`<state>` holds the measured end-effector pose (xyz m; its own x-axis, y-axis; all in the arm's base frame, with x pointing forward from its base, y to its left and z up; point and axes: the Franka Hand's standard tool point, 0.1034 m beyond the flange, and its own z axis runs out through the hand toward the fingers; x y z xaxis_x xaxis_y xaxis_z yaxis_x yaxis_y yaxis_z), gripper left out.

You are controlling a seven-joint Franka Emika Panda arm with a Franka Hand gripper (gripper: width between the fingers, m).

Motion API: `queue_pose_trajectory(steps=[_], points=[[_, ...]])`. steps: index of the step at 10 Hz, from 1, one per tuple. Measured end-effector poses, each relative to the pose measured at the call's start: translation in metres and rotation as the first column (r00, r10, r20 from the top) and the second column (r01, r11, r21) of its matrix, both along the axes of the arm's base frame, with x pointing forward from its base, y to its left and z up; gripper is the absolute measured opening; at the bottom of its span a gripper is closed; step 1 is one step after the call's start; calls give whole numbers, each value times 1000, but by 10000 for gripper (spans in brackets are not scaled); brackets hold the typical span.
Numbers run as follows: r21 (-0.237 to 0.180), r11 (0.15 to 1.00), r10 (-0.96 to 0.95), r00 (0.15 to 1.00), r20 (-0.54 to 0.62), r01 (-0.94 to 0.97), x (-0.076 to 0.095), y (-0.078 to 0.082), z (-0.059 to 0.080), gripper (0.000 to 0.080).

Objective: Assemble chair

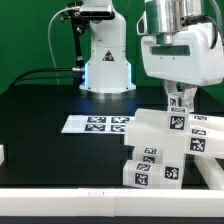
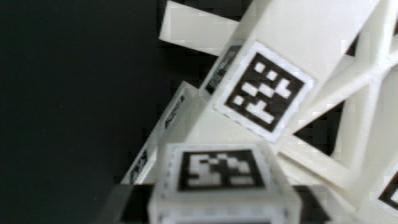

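The chair's white tagged pieces [image 1: 160, 150] lie clustered at the exterior view's right, with bars and blocks leaning on one another. My gripper [image 1: 178, 103] reaches down into the top of this cluster. In the wrist view a white block with a tag on top [image 2: 217, 172] sits between my gripper [image 2: 221, 198]; its dark fingers [image 2: 135, 200] lie against both of the block's sides, and I see no gap. Beyond it, a tagged bar [image 2: 267, 85] runs slanted across other white chair bars.
The marker board [image 1: 98, 123] lies flat on the black table behind the cluster. The arm's base [image 1: 106, 60] stands at the back centre. A white object [image 1: 2, 155] shows at the exterior view's left edge. A white border [image 1: 60, 193] runs along the table's front.
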<state>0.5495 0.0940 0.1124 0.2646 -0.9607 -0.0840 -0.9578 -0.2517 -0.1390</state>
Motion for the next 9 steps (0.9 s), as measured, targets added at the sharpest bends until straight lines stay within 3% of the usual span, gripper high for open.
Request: queue_pose_trajectory(steps=[2,4,5,9], points=[[-21,988,151,988,17,-150,1,1,1,611],[-41,945,326,945,23,-325,2,1,3,638],[-66,862,504,863,24,-502,2,3,3,647],[-103,727,684,729,29,-679,2,1,3,649]])
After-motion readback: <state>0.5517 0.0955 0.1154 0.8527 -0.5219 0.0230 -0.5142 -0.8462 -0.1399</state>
